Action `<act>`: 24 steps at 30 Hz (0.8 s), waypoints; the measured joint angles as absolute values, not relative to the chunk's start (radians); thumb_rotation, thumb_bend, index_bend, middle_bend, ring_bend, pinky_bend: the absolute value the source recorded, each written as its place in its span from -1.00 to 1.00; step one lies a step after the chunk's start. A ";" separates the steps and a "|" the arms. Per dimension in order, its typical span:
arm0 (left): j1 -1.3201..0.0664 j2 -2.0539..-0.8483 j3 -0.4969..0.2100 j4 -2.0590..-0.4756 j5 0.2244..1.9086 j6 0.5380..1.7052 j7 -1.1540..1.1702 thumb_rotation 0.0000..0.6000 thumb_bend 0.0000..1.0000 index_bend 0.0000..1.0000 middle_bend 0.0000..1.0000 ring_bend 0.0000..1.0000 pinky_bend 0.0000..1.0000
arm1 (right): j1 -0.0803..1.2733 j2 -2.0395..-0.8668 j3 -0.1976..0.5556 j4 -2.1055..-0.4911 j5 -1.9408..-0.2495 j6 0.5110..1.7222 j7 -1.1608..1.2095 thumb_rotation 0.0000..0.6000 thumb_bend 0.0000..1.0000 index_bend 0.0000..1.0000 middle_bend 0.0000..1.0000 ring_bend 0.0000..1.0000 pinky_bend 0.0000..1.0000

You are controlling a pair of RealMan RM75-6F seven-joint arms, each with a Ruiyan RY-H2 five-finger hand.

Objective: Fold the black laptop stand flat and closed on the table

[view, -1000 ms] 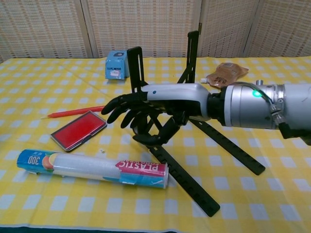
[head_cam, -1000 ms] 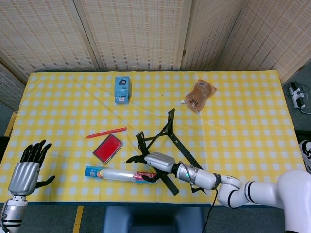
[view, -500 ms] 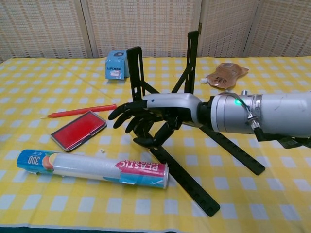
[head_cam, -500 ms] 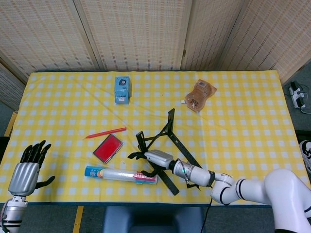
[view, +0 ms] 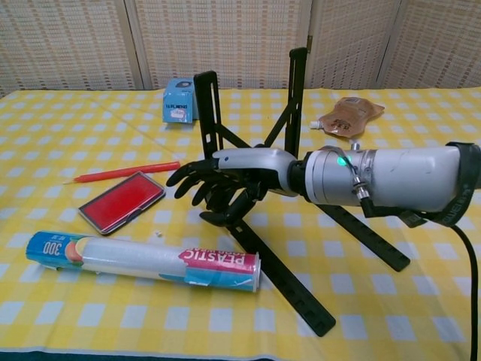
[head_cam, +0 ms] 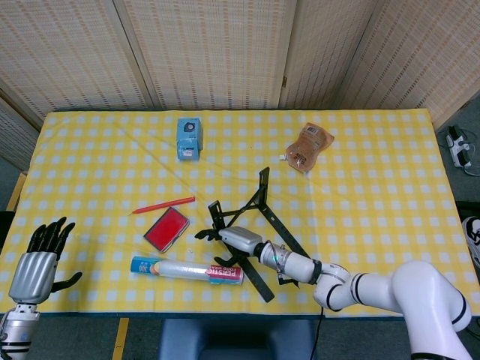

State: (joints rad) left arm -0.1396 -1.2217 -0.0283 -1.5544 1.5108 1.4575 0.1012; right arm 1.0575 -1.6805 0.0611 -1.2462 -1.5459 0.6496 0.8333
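- Two black uprights of the laptop stand (view: 248, 135) stood raised above its two long base bars, so the stand was not yet folded; it sat near the front middle of the yellow checked table (head_cam: 375, 187), just behind the roll of plastic wrap (view: 143, 259).
- Your right hand (view: 222, 184) was at the stand's left upright, low down near its hinge, fingers curled and spread around the bar. I could not tell whether they actually gripped it or only lay against it.
- Your left hand (head_cam: 41, 251) hung released at the table's near left corner, fingers apart, holding nothing, well apart from the stand.
- To do this step well, I judged you needed a firm hold on the upright first, then a push down toward the base bars, following the hinge's own arc and not dragging sideways.
- The base looked free to slide on the cloth, so bringing the left hand in to pin a base bar would probably have helped.
- The roll lay close to the near bar and might have been nudged.
- Counted: one stand, one roll of wrap, one red case (head_cam: 166, 229), one red pencil (head_cam: 162, 204), one small blue box (head_cam: 188, 138), one brown pouch (head_cam: 307, 148).
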 measured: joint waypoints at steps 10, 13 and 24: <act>-0.135 -1.225 -0.026 -1.540 1.509 1.458 0.086 1.00 -0.64 -1.00 -1.00 -1.00 -1.00 | 1.063 -1.690 0.070 -1.241 -1.518 0.634 0.803 1.00 0.06 -0.69 -0.63 -0.61 -0.65; -0.133 -1.224 -0.027 -1.535 1.508 1.460 0.080 1.00 -0.64 -1.00 -1.00 -1.00 -1.00 | 1.052 -1.660 0.058 -1.286 -1.539 0.659 0.801 1.00 0.06 -0.69 -0.63 -0.61 -0.65; -0.131 -1.223 -0.023 -1.536 1.523 1.468 0.075 1.00 -0.64 -1.00 -1.00 -1.00 -1.00 | 0.947 -1.392 0.045 -1.586 -1.625 0.943 0.693 1.00 0.03 -0.71 -0.63 -0.61 -0.65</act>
State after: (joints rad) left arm -0.1306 -1.2232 -0.0229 -1.5359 1.5232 1.4676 0.0752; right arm 0.9474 -1.3922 0.0448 -1.5864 -1.6252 0.9428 0.6934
